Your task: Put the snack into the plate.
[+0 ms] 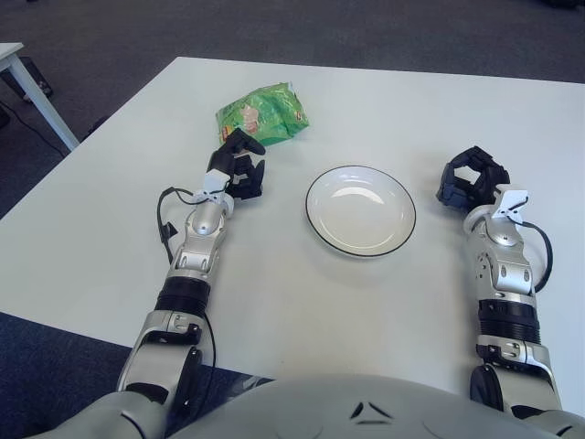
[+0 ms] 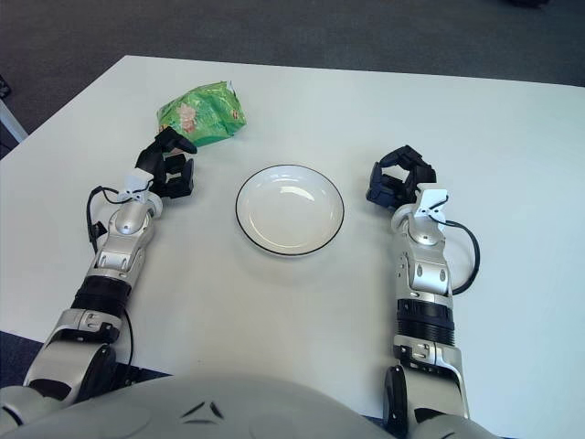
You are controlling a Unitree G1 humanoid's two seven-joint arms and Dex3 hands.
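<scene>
A green snack bag (image 1: pixel 264 112) lies on the white table, beyond and left of a white plate (image 1: pixel 360 209) with a dark rim. The plate holds nothing. My left hand (image 1: pixel 241 165) hovers just in front of the bag, its black fingers spread and holding nothing, fingertips close to the bag's near edge. My right hand (image 1: pixel 471 179) shows to the right of the plate, fingers loosely curled around nothing.
The white table (image 1: pixel 110 229) has its left edge running diagonally near my left arm. Another table's leg (image 1: pixel 37 91) stands on the dark carpet at the far left.
</scene>
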